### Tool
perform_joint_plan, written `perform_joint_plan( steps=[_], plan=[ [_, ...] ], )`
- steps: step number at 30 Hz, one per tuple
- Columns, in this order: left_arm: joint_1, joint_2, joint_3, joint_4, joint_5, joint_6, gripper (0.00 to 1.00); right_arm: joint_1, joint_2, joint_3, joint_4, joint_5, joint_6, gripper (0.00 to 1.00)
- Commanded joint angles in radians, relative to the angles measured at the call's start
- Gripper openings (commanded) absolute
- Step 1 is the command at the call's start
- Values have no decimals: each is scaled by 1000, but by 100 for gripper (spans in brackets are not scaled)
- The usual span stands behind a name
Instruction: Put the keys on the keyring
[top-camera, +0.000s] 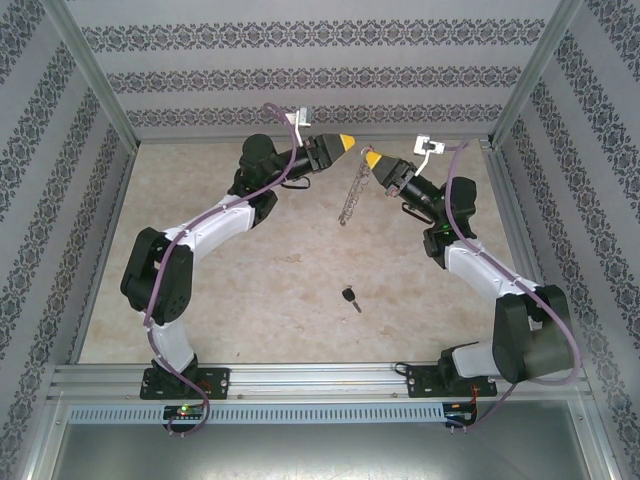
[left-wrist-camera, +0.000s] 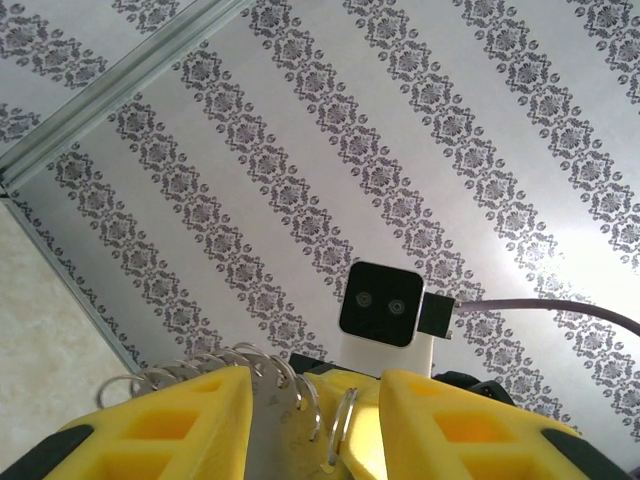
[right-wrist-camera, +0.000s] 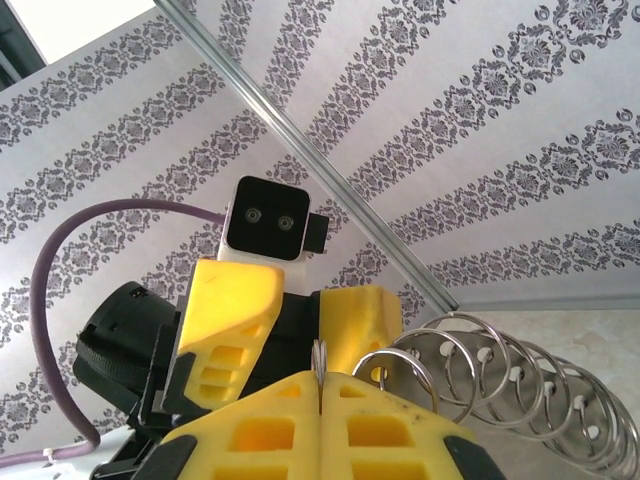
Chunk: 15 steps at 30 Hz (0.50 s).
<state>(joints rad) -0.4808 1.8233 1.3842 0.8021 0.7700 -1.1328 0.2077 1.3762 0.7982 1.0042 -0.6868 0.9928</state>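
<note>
The right gripper (top-camera: 372, 160), a black claw with 2 yellow plastic fingers, is raised above the far edge of the desk (top-camera: 250, 310), a beige marbled surface, just right of that edge's middle. In the right wrist view its fingers (right-wrist-camera: 400, 440) are pressed flat together, with a thin wire pinched in the seam between them. That wire belongs to the keyring (top-camera: 353, 195), a long narrow grey strip with many small silver loops through its holes. The claw is closed and gripping it. From the top, the keyring hangs from the fingertips as a slanted strand, its low end pointing toward the desk's middle and clear of the surface.

The left gripper (top-camera: 345, 143), the same black-and-yellow build, faces the right one tip to tip just left of it, also above the far edge. In the left wrist view its 2 fingers (left-wrist-camera: 170, 425) stand apart, so this claw is open. Several of the silver loops sit in the gap between them. I cannot tell whether either finger touches the metal.

The key (top-camera: 350, 297), small, with a black plastic head and a short silver blade, lies flat on the desk. It is nearer the near edge than the far one, about midway between the left and right edges, and well apart from both claws and the keyring.
</note>
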Motion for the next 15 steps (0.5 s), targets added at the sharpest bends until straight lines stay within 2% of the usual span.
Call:
perform_joint_plan(
  steps=[1,15],
  plan=[
    [-16,14,15,81,15,-20,39,14,4,47,86,25,0,0],
    [-36,19,10,93,23,-20,38,23,21,58,93,27,4,0]
  ],
)
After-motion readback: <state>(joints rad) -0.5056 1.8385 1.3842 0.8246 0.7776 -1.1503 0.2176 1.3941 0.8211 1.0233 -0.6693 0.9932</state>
